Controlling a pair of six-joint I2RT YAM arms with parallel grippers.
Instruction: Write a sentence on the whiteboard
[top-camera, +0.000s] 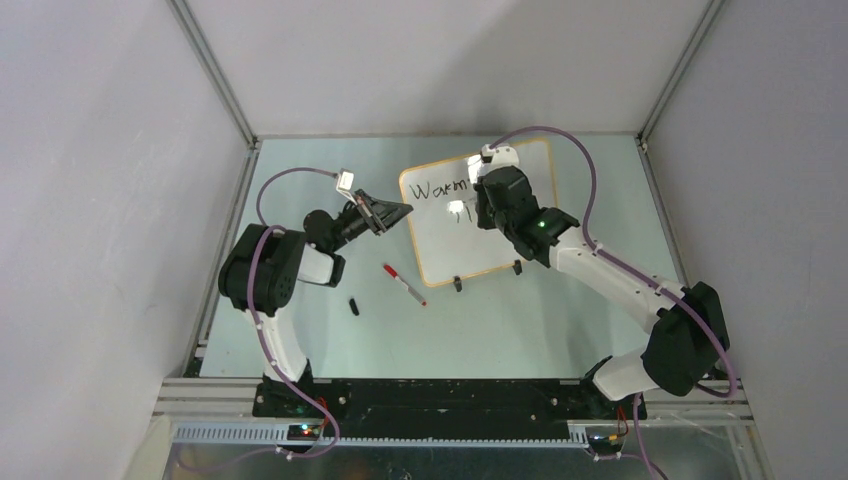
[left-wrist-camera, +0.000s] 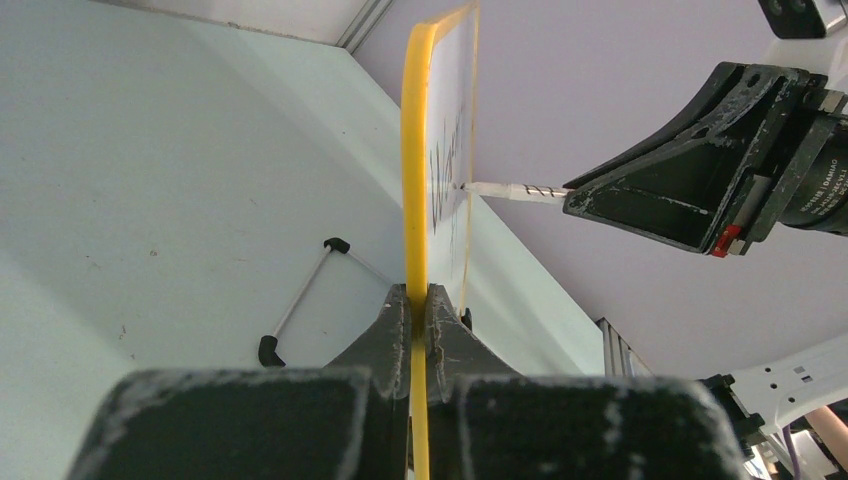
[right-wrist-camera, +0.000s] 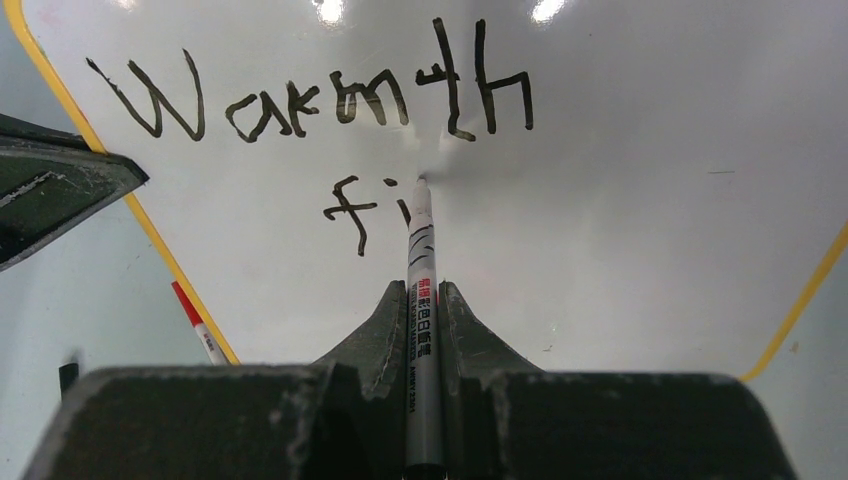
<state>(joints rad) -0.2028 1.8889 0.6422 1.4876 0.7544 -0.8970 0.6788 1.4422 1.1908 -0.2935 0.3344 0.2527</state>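
Note:
The whiteboard (top-camera: 500, 240) lies at the middle back of the table, its yellow edge (left-wrist-camera: 413, 150) seen end-on in the left wrist view. My left gripper (left-wrist-camera: 419, 295) is shut on that left edge (top-camera: 403, 210). My right gripper (right-wrist-camera: 424, 290) is shut on a grey marker (right-wrist-camera: 422, 300) and hovers over the board's upper part (top-camera: 480, 200). The marker's tip touches the board (right-wrist-camera: 640, 250) just right of the letters "fi". The sentence (right-wrist-camera: 320, 100) reads "Warmth" on the first line and "fi" on the second, in black strokes.
A red-capped marker (top-camera: 404, 285) lies on the table in front of the board's left corner, with a small black cap (top-camera: 354, 306) further left. Two black clip feet (top-camera: 457, 284) sit on the board's near edge. A thin white rod with black ends (left-wrist-camera: 300, 295) shows beside the board.

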